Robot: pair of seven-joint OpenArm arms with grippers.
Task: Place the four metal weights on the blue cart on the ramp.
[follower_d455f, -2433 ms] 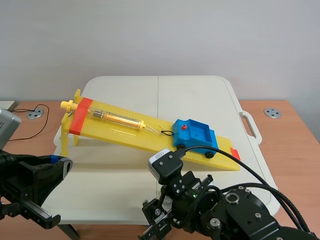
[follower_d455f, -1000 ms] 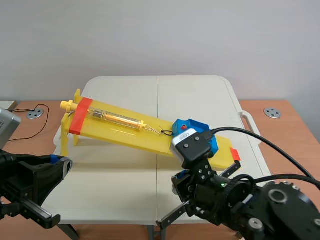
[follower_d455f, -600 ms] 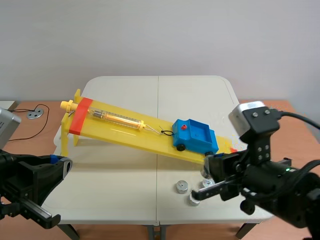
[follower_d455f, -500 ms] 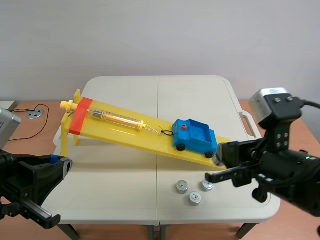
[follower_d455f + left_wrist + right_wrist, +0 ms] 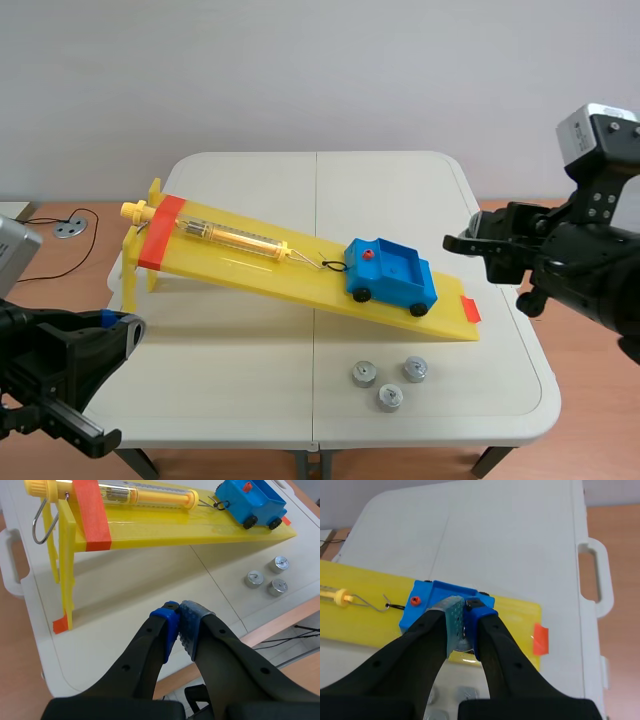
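The blue cart (image 5: 391, 272) sits low on the yellow ramp (image 5: 300, 270), hooked to the spring scale (image 5: 235, 238). Three metal weights lie on the white table in front of the ramp's low end: one (image 5: 363, 374), a second (image 5: 389, 398) and a third (image 5: 415, 369). My right gripper (image 5: 464, 243) hangs above the table to the right of the cart. In the right wrist view it (image 5: 465, 606) is shut on a fourth metal weight (image 5: 464, 640), over the cart (image 5: 422, 611). My left gripper (image 5: 179, 622) is shut on nothing, low at the table's near left, with the weights (image 5: 254, 578) ahead to its right.
The ramp's high end stands on yellow legs (image 5: 135, 262) at the left, wrapped in a red band (image 5: 158, 230). The white folding table (image 5: 380, 190) has a handle (image 5: 503, 250) on its right edge. Round metal discs (image 5: 545, 226) and a cable (image 5: 60, 245) lie on the wooden desk.
My right arm has swung from low in front of the table up and to the right, carrying one weight and uncovering three weights on the table. The left arm has not moved.
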